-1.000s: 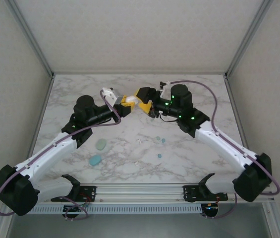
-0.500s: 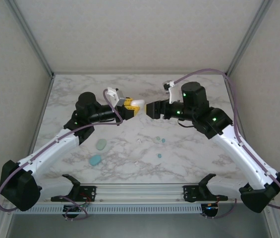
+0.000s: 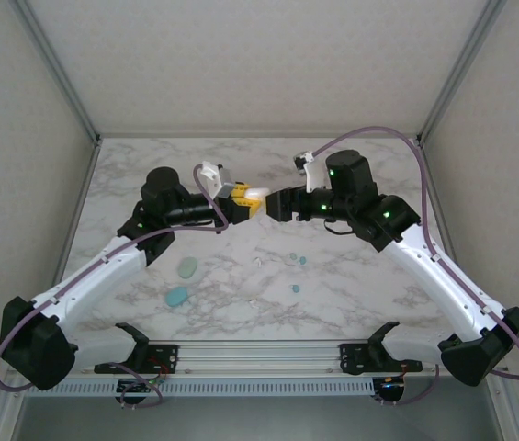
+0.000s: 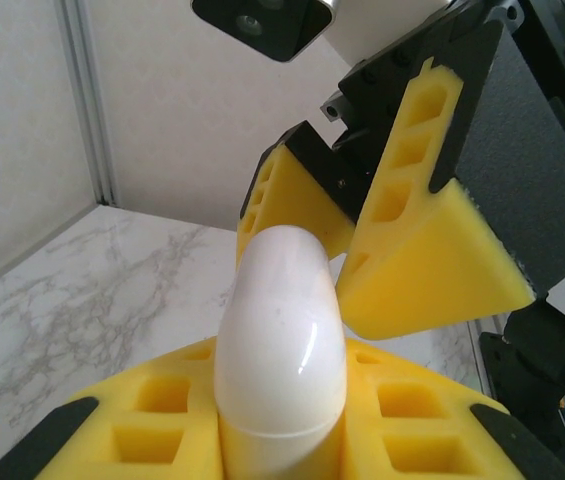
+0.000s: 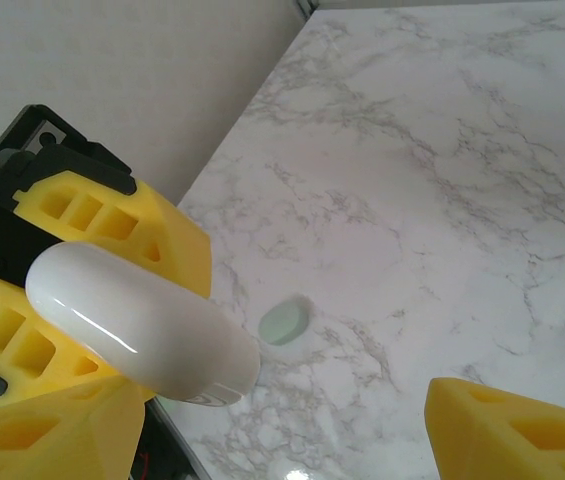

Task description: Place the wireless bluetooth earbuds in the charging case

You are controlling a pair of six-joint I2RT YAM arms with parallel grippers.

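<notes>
My left gripper point(image 3: 245, 200) is shut on the white charging case point(image 3: 253, 195), held above the table's middle back. The case point(image 4: 280, 340) sticks out between my yellow fingers point(image 4: 152, 420), its lid seam closed. My right gripper point(image 3: 276, 204) faces it, open, with its yellow fingers point(image 4: 422, 240) on either side of the case's tip. In the right wrist view the case point(image 5: 142, 325) lies close to the left one of that gripper's point(image 5: 282, 440) fingers. The wireless bluetooth earbuds, small and pale blue, point(image 3: 292, 256) point(image 3: 303, 261) point(image 3: 296, 288) lie on the marble, and a whitish one point(image 3: 261, 262) lies near them.
Two teal oval cases point(image 3: 188, 266) point(image 3: 177, 296) lie on the left front of the marble table point(image 3: 369, 175); both lie to the left of the held case. Walls and metal frame posts close in the table's sides and back.
The right gripper pulled away to the right from the case, then came back left toward it. The left gripper kept its hold and barely shifted.
</notes>
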